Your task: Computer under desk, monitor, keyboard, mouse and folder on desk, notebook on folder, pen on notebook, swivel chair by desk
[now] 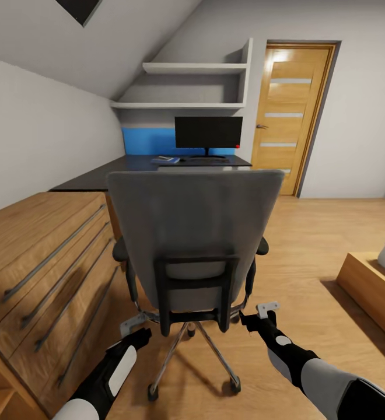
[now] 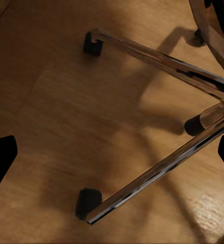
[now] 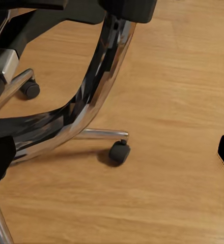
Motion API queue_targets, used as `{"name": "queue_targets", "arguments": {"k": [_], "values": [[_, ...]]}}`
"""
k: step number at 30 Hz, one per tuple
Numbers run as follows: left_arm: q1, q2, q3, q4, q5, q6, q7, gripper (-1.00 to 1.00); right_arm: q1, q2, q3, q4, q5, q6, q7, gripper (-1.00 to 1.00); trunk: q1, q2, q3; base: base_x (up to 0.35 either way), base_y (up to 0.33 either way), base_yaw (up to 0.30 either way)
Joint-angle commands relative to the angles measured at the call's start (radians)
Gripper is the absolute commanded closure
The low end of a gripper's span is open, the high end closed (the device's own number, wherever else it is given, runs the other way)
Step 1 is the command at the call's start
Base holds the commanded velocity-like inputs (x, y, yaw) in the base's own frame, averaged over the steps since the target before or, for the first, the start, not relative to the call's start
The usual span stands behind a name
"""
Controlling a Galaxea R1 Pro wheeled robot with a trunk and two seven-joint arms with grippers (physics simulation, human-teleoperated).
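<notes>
Swivel chair [image 1: 192, 233] rolls freely, top-heavy; push low on its backrest. Left hand [image 1: 135, 333], right hand [image 1: 261, 315] released, flanking it.

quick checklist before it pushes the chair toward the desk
1. Both grippers at the swivel chair: ok, left gripper and right gripper flank its lower back.
2. Grip on chair: not ok, both open, holding nothing.
3. Chair next to the desk: cannot tell, backrest hides the gap.
4. Monitor on desk: ok.
5. Folder off the seat: ok, blue item lies on desk.
</notes>
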Motion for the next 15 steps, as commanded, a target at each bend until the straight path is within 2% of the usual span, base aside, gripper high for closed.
{"name": "queue_targets", "arguments": {"k": [1, 15], "values": [[-0.001, 0.000, -0.006, -0.004, 0.013, 0.000, 0.004, -1.00, 0.000, -0.001, 0.009, -0.001, -0.009, -0.002, -0.001, -1.00, 0.000, 0.000, -0.001, 0.279, -0.151, 0.000], [-0.001, -0.001, -0.011, -0.007, 0.013, 0.000, 0.004, -1.00, 0.000, -0.001, 0.009, 0.000, -0.008, -0.002, -0.001, -1.00, 0.000, 0.000, -0.001, 0.287, -0.148, 0.000]]}}
